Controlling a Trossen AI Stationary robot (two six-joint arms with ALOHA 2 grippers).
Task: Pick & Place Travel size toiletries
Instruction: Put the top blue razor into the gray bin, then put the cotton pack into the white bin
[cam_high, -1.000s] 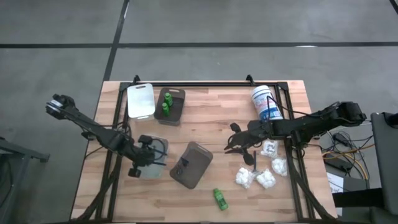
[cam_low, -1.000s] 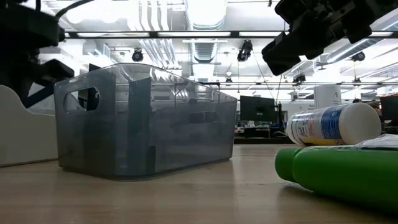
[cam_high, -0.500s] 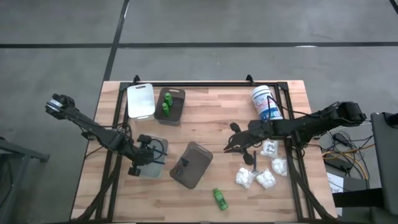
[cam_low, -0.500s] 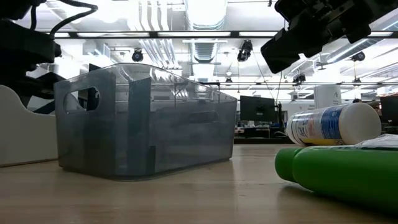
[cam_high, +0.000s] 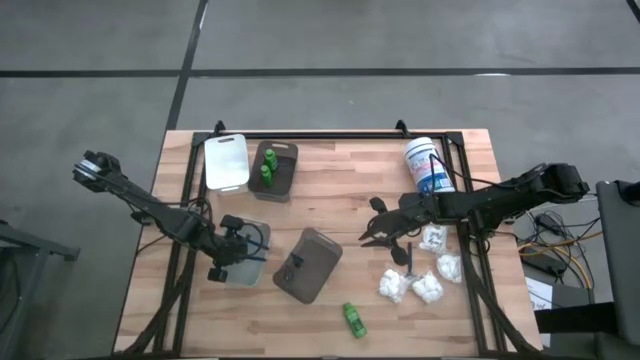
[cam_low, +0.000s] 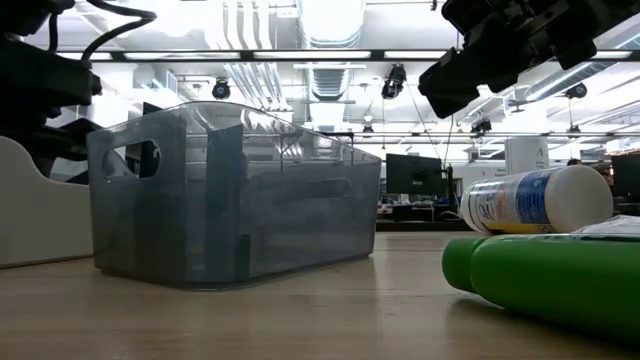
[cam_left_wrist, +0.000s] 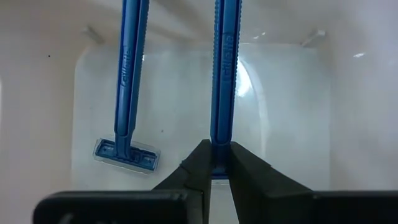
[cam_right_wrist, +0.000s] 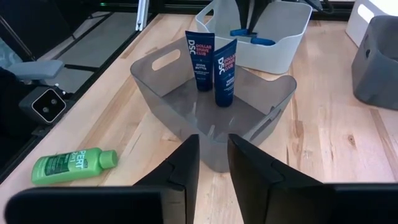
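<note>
Presently: left pincer (cam_left_wrist: 216, 149) narrow, nipping razor (cam_left_wrist: 225, 74) by head end inside white tray (cam_left_wrist: 43, 93), beside second razor (cam_left_wrist: 127, 93). Right pincer (cam_right_wrist: 213, 155) narrow, empty, facing grey tray (cam_right_wrist: 180, 106). Risk of pivoting or snagging the neighbour, given so slight an end-hold.

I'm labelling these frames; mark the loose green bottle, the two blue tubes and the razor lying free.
green bottle (cam_right_wrist: 71, 165), right wrist view, label.
blue tubes (cam_right_wrist: 225, 73), right wrist view, nearer tube's front.
free razor (cam_left_wrist: 129, 87), left wrist view, handle.
</note>
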